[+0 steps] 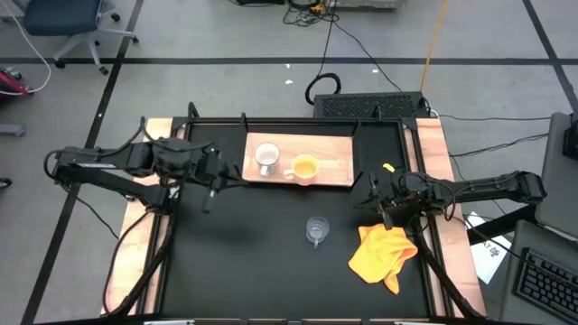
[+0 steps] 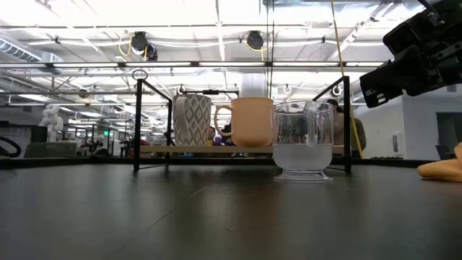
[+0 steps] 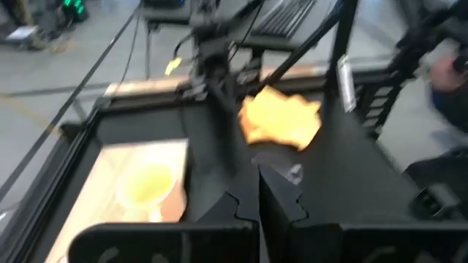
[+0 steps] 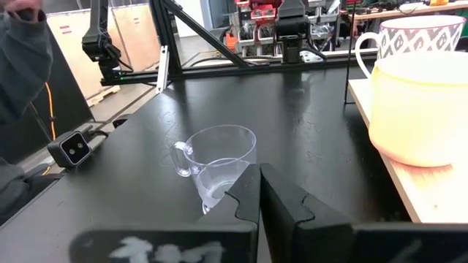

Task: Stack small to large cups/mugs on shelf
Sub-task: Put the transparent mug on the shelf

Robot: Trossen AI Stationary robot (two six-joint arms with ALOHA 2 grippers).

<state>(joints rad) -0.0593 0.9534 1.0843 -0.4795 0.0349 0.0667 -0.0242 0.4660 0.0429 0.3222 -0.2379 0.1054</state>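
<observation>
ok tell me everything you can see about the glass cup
The glass cup is small, clear and colourless, with a looped handle on one side and a thicker foot that looks frosted in the low view. It looks empty. It stands upright on the black table, in front of the shelf and not on it, apart from the two mugs up there. A yellow cloth lies beside it without touching. Nothing holds it; only the table touches it.

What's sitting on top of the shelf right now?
Two mugs stand side by side on the shelf: the white mug and the orange-yellow mug. The clear glass cup is not on it; it stands on the black tabletop. Nothing stacked yet.
</observation>
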